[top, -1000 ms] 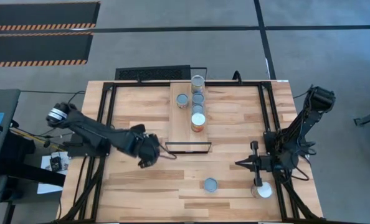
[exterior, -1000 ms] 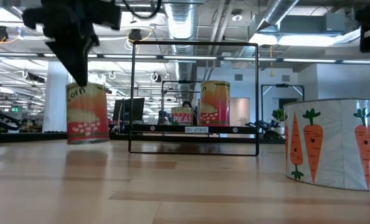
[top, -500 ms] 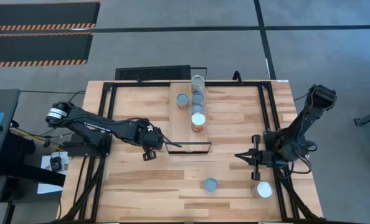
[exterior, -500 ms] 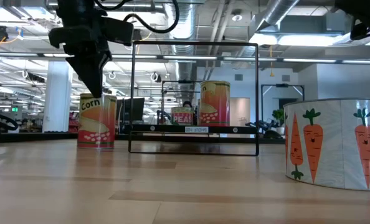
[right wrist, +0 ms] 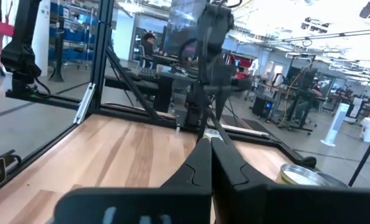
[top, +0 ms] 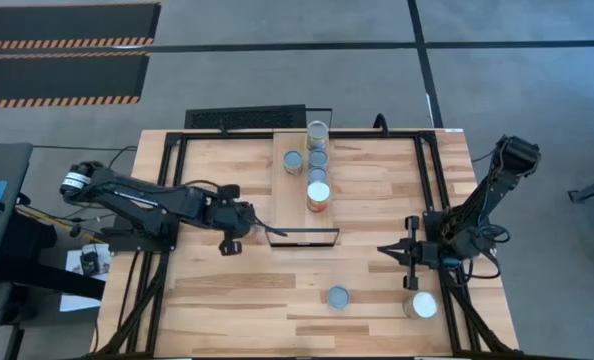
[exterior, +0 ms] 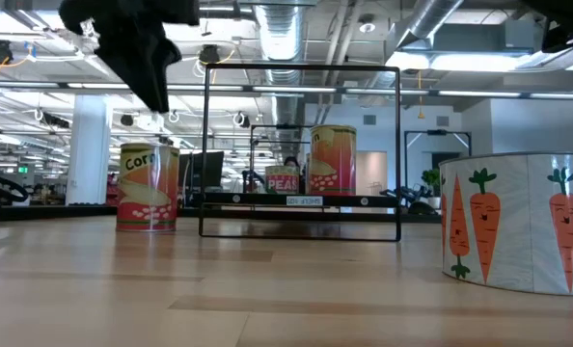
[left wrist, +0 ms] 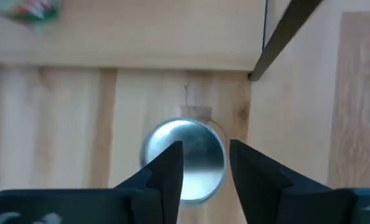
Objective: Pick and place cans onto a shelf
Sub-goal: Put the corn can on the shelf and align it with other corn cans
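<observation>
My left jaws (left wrist: 205,168) hang parted just above a corn can (exterior: 149,187) standing upright on the worktop (top: 377,270) beside the shelf's (top: 295,205) black frame. My right jaws (top: 385,252) wait closed, near two cans (top: 338,297) on the worktop.

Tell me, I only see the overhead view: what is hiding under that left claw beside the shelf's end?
Observer: A can with a shiny metal top. The left wrist view looks straight down on it, under the open left gripper.
Operator: Is it gripped?
Observer: No. The low view shows it standing upright on the table, with the fingers above its top. Its label reads Corn.
Operator: And the other claw?
Observer: The right gripper is shut. Its wrist view shows nothing between the fingers.
</observation>
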Available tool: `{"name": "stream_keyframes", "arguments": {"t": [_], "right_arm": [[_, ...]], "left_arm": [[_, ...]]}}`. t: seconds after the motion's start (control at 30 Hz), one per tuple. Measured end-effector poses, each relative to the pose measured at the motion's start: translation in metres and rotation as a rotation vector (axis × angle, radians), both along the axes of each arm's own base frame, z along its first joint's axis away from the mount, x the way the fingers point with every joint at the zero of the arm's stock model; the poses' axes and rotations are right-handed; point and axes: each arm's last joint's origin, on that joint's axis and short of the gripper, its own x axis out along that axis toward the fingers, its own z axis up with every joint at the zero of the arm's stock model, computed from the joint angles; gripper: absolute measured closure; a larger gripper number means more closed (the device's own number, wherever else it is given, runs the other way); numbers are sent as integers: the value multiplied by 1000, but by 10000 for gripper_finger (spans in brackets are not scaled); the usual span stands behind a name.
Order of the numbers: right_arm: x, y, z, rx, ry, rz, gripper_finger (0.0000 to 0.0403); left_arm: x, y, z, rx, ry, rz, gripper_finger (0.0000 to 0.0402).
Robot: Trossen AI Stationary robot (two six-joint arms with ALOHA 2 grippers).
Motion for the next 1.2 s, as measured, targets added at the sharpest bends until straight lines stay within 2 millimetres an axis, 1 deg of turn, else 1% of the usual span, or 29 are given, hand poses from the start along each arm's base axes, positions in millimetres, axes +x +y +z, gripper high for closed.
{"name": "stream_keyframes", "arguments": {"t": [0.07,0.2,0.4,0.5,0.6,0.7,0.83,0.9,0.97,1.07,1.2], "right_arm": [[0,0,0,0,2,-11,393],[0,-2,1,11,5,-48,393],[2,-10,4,68,-2,-104,393],[5,-16,1,48,25,-111,397],[11,-25,-1,4,52,-72,399],[17,-40,4,0,42,4,399],[18,-64,3,81,99,126,400],[16,-75,-1,134,160,135,400],[12,-85,-4,174,204,95,400],[5,-93,-8,192,250,34,399],[-1,-98,-9,239,253,6,399]], "left_arm": [[-7,2,7,13,-35,-34,279],[-24,9,9,4,-52,-78,291],[-44,15,2,-66,-67,-141,321],[-50,15,-1,-82,-62,-192,339],[-50,15,-4,-74,-59,-219,357],[-49,13,-4,-102,-75,-246,374],[-48,8,-3,-146,-92,-278,391],[-48,6,-3,-159,-92,-261,395],[-49,4,-3,-176,-95,-241,396],[-48,0,-4,-199,-92,-215,389],[-49,-6,-4,-216,-97,-194,359]]}}
